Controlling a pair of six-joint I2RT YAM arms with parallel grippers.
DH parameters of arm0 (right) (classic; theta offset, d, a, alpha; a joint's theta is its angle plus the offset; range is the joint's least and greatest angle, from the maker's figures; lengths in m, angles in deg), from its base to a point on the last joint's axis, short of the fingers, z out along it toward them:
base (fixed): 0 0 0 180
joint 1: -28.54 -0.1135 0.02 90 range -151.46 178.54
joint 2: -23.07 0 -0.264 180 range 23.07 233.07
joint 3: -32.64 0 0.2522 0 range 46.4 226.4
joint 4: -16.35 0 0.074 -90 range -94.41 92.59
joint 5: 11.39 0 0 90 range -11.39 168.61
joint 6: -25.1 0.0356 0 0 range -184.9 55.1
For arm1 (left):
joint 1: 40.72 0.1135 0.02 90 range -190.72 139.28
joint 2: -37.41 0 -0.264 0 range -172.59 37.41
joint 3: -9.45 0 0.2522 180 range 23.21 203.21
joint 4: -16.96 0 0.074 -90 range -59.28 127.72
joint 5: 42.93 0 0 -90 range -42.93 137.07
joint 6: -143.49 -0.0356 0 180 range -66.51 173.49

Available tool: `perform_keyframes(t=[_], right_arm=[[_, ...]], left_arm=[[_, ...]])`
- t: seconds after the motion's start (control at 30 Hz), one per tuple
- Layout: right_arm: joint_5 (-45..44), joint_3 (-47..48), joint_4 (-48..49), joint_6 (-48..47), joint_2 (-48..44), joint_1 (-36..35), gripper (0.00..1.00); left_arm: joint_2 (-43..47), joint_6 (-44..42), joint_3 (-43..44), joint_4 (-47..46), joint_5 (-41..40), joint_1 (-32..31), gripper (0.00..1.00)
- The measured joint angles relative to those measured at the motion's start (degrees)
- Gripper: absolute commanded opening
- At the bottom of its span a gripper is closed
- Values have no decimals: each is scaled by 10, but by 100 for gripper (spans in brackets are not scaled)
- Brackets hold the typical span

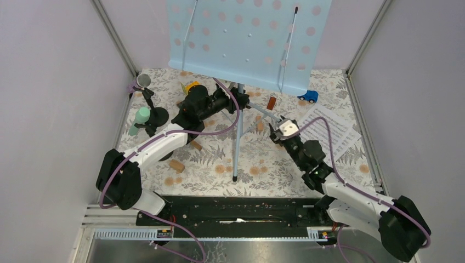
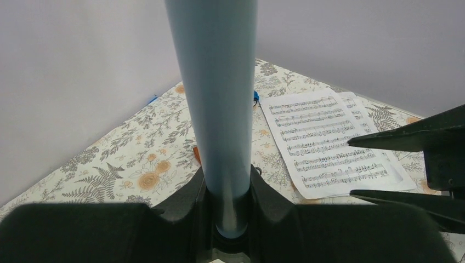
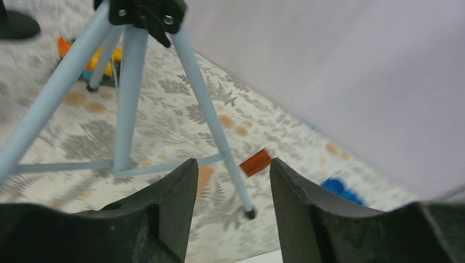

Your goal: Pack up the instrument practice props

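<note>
Two arms are working the music rack [image 1: 249, 38]: we're clamping its pole [image 2: 216, 109] in the left gripper [image 1: 238, 102], while the right gripper [image 3: 231, 167] is hanging open and empty by a tripod leg [image 3: 208, 109], which we're guessing needs folding in next.

So our left arm [image 1: 156, 143] is stretched forward and in toward the middle, forearm low, wrist roughly level. The left gripper [image 1: 237, 102] is clamped on the pole of the music rack [image 2: 214, 82], with a finger [image 2: 181, 200] snug on each side of it. Our right arm [image 1: 351, 194] runs up and to the left from its base, elbow bent, wrist roughly level. The right gripper [image 3: 233, 164] has its jaws parted and free, hanging near the left one.
</note>
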Motion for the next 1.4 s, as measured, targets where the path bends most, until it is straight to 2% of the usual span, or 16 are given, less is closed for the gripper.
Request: perform_keyframes(t=[0.1,0.17,0.23,0.33,0.47,0.57,0.73,1.0,1.2,1.4], right_arm=[[-49,-46,28,150,-31,0,60],[-101,-50,5,282,-36,0,57],[-146,-31,-66,411,-37,0,57],[-193,50,-235,616,-18,0,60],[-179,142,-354,819,26,1,61],[-143,152,-365,926,43,1,60],[-78,152,-337,1070,73,1,59],[-37,142,-200,1269,101,1,53],[-9,118,-87,1359,165,1,51],[17,118,-22,1389,211,1,49]], left_arm=[[0,0,0,0,0,0,0],[0,0,0,0,0,0,0],[0,1,0,0,0,0,0],[0,1,1,2,0,0,0],[0,0,1,3,0,0,0],[0,0,2,4,0,0,0],[0,0,2,4,0,0,0],[0,0,3,6,0,0,0],[0,0,3,7,0,0,0],[0,0,5,11,0,0,0]])
